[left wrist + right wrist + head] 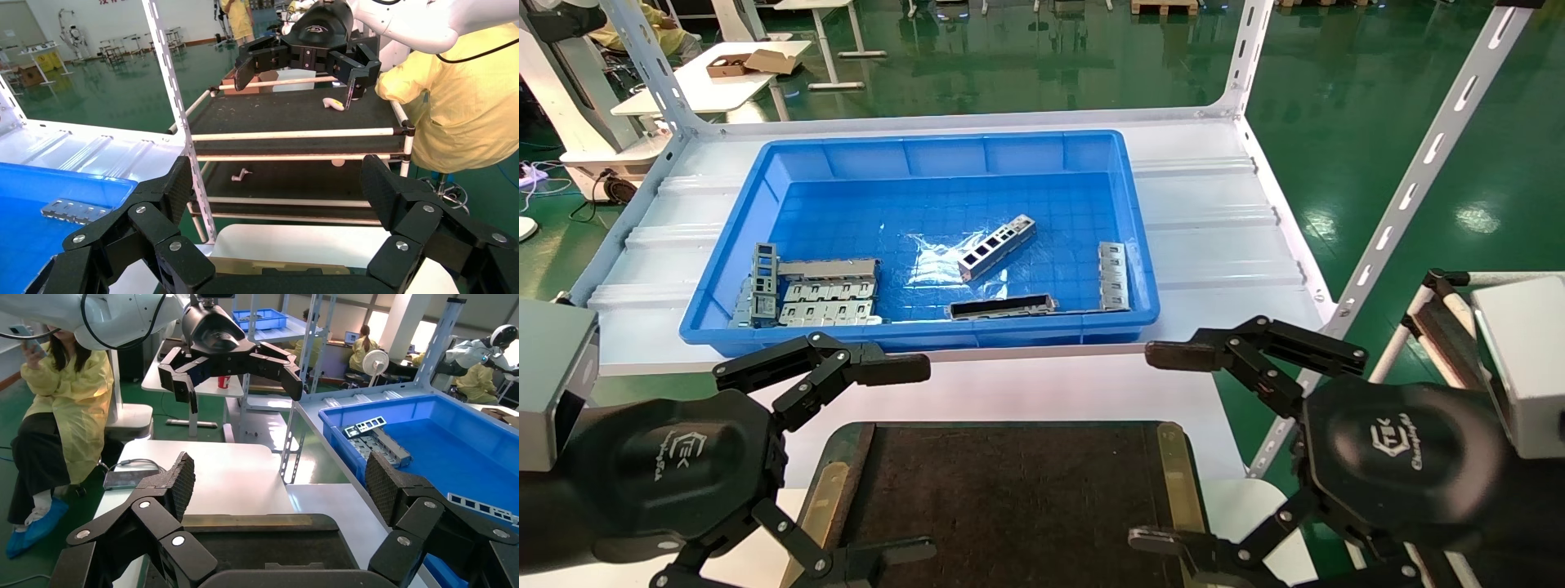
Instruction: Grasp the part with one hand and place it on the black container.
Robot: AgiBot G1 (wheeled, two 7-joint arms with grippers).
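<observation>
Both end effectors, left [891, 465] and right [1173, 445], hang spread open and empty over the black container [1009, 498]; the part [997, 247] lies tilted inside the blue bin [928, 151], well beyond them.

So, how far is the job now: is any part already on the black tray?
Nothing looks done yet. The black container lies bare, and the part lies in the blue bin. Nothing is in hand: the left gripper and right gripper both hang open over the container's sides. Left to do: reach into the bin, grasp the part, place it on the container.
</observation>
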